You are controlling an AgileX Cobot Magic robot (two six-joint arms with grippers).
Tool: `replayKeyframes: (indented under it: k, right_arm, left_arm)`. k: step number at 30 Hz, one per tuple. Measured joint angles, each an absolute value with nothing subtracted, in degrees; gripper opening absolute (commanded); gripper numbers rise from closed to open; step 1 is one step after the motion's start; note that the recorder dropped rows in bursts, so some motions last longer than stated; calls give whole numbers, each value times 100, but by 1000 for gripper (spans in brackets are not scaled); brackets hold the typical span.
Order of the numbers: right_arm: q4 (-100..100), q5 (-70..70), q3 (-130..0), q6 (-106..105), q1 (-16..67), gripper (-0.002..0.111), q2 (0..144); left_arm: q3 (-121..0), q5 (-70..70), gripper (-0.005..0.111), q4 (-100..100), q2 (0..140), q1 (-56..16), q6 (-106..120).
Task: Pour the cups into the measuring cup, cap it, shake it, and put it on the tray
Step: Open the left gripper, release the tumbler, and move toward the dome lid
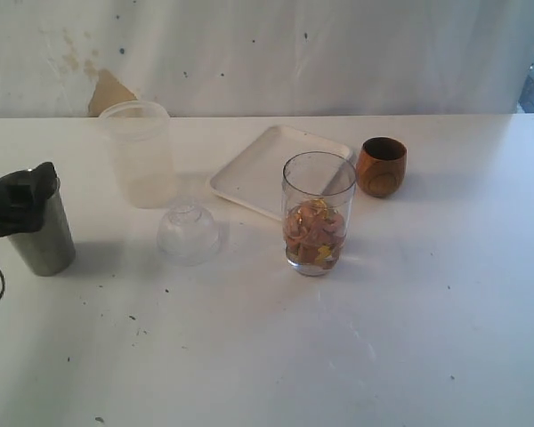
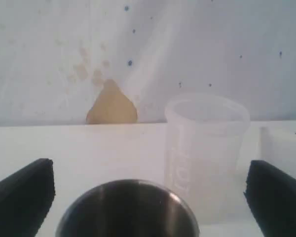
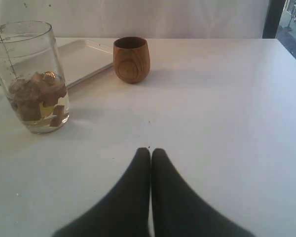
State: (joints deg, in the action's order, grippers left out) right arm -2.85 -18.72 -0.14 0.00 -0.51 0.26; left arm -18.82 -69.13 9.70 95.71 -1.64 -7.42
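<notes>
Steel tumbler (image 1: 41, 240) stood between the open jaws of the left pincer (image 2: 149, 177), apparently untouched; a shallow grip near its rim could tip it. The right pincer (image 3: 151, 155) was closed, empty.

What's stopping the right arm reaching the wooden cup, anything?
Likely nothing, so yes. Only bare table lies between the right gripper and the wooden cup; the measuring cup stands clear of that line. The jaws are shut and would need opening first.

The exterior camera looked down from the near side; my low left wrist camera shared its measuring cup (image 1: 314, 213).
</notes>
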Motion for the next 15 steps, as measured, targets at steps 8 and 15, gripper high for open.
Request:
replayKeyframes:
  k: [8, 15]
  right_arm:
    - [-285, -1872, -14, 30, -51, 0, 26]
    - [-285, -1872, -14, 42, -51, 0, 26]
  left_arm:
    - [-1817, -6924, 105, 1195, 8654, -155, -1288]
    - [-2779, -5857, 105, 3362, 8269, -362, -3050]
